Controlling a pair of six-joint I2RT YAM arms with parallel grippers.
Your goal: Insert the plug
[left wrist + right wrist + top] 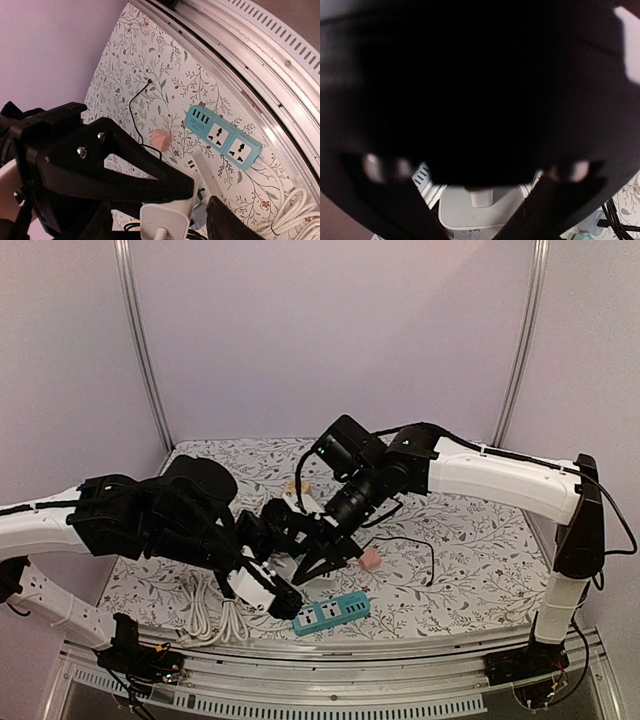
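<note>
White plug (pixel 479 212) above the floral desk (pixel 470 560), pinched by the right end effector (pixel 325 558), left end effector (pixel 159 227) spread either side of it, teal power strip (pixel 332 613) lying near on the desk.

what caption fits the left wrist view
A white plug in the foreground, teal power strip beyond on floral cloth.
</note>
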